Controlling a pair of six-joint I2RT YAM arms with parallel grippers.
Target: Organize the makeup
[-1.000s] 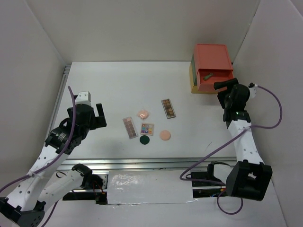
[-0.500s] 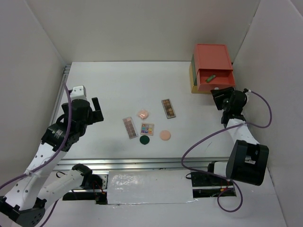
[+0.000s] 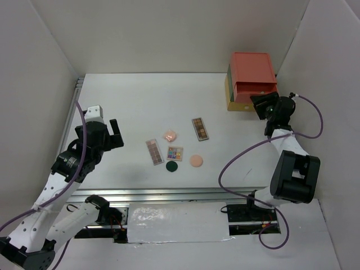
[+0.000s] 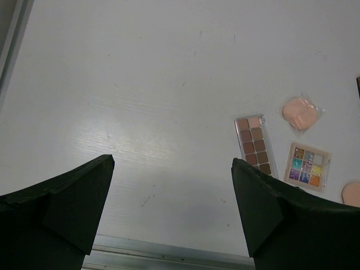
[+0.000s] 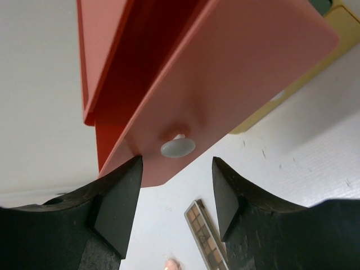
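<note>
Your right wrist camera shows what the top view cannot. The right gripper (image 5: 176, 169) has its fingers apart, one on each side of the white knob (image 5: 178, 147) on the red drawer (image 5: 242, 62), and no contact is visible. From above, that drawer stands a little way out of the drawer box (image 3: 253, 62) at the table's 1 o'clock corner. You can see partly inside it from the top view.

Your left wrist camera shows the left gripper (image 4: 171, 163) spread wide, holding nothing, above bare table at 9 o'clock.

The makeup lies loose mid-table:
- A long palette (image 3: 153, 152) lies with the square palette (image 3: 175, 153) at its 3 o'clock.
- The pink compact (image 3: 170, 135) is at the square palette's 12 o'clock.
- The dark-green compact (image 3: 172, 166) is at its 6 o'clock.
- The peach compact (image 3: 196, 161) is at its 4 o'clock.
- The second long palette (image 3: 200, 129) is at its 1 o'clock, apart from the rest.

The table (image 3: 140, 95) is white, plain white walls (image 3: 169, 34) enclose it, and a metal rail (image 3: 73, 112) runs along the 9 o'clock edge.
</note>
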